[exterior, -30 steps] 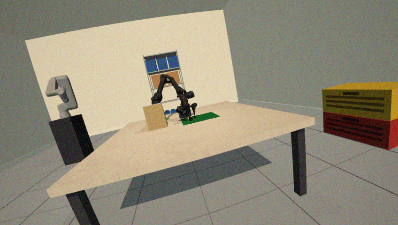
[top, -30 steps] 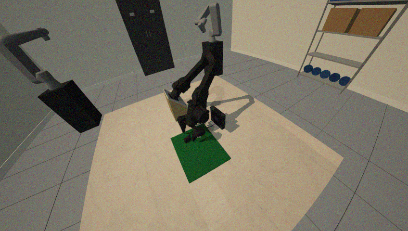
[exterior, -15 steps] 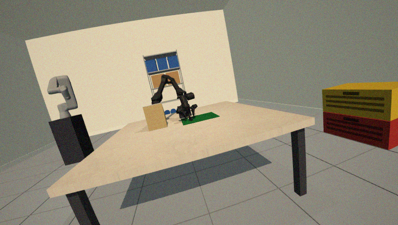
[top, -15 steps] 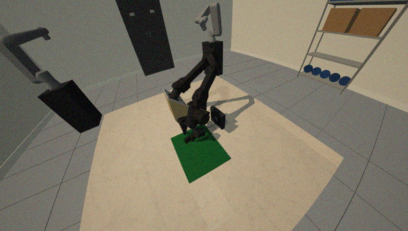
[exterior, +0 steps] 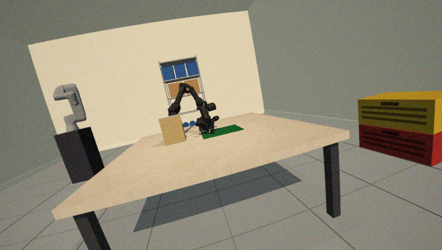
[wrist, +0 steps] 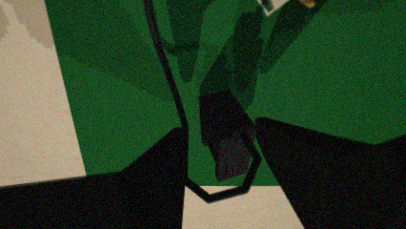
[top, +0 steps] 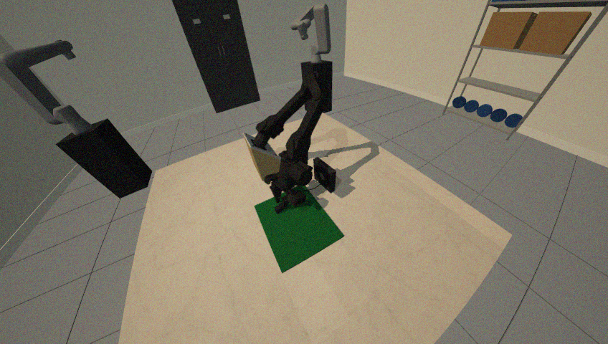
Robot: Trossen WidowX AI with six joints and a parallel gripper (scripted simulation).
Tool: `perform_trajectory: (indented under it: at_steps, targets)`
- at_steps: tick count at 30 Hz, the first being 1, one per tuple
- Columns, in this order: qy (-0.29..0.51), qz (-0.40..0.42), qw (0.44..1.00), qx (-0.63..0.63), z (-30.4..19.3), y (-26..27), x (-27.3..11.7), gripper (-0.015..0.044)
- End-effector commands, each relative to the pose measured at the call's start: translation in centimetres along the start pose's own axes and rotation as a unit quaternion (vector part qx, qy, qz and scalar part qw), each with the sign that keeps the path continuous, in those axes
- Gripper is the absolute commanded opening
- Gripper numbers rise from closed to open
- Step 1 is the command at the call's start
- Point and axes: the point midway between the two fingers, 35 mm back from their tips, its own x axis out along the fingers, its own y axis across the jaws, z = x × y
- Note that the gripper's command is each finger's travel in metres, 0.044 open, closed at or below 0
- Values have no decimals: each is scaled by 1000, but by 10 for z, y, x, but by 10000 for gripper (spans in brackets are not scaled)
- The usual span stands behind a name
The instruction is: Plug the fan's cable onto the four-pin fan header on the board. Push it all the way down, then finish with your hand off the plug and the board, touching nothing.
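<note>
The black pincer [wrist: 220,157] is half closed around the small dark rectangular plug [wrist: 228,138], apparently not yet gripping; the plug lies on the green board [wrist: 329,81] near the bench's middle; close squarely, sparing the thin black cable [wrist: 167,67].
</note>
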Motion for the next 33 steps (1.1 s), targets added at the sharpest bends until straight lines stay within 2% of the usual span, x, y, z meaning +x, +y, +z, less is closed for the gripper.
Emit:
perform_trajectory:
  at_steps: [1,12,15,33]
  targets:
    - [0,0,1000,0,0,0,0,156]
    - [0,0,1000,0,0,0,0,83]
    - [1,0,1000,0,-2,-1,-4,4]
    - [3,2,1000,3,-27,1,-57,0]
